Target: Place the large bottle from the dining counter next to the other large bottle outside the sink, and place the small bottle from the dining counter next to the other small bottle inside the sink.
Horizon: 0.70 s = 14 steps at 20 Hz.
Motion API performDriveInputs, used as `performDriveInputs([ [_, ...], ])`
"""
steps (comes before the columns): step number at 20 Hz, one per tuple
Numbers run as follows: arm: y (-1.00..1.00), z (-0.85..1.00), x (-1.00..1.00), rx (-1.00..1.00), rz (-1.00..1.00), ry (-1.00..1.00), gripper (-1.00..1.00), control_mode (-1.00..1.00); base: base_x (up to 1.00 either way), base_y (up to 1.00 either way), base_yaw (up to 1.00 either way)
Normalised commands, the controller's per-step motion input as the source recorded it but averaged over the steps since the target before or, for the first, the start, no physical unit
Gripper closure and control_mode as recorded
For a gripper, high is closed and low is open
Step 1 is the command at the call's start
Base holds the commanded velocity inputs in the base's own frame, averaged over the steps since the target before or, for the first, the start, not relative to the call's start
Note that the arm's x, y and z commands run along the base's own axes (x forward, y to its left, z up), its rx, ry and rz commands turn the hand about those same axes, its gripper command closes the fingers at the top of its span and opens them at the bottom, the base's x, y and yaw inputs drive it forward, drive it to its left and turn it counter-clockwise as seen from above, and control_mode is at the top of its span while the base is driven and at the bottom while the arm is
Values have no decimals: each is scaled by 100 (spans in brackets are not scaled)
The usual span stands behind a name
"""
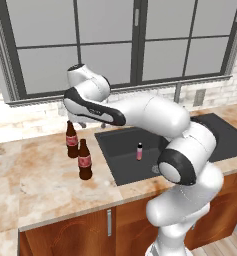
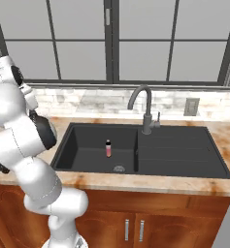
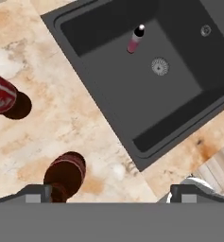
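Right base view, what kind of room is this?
Most likely a kitchen: a dark sink with a faucet set in a marble counter, wooden cabinets below, and a big window behind it.

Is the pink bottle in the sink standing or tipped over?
Standing: the pink bottle is upright on the sink floor in both base views.

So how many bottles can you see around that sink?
3. Two tall dark-brown glass bottles with red labels stand upright side by side on the marble counter left of the sink; one tiny pink bottle stands inside the black sink basin. The arm might hide others.
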Motion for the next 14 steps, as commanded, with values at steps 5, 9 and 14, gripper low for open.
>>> performDriveInputs([
  [5, -25, 11, -73, 2, 3, -3, -100, -100, 0, 0, 0],
  [9, -52, 2, -31, 0, 3, 0, -100, -100, 0, 0, 0],
  [14, -83, 0, 4, 0, 13, 3, -100, -100, 0, 0, 0],
])
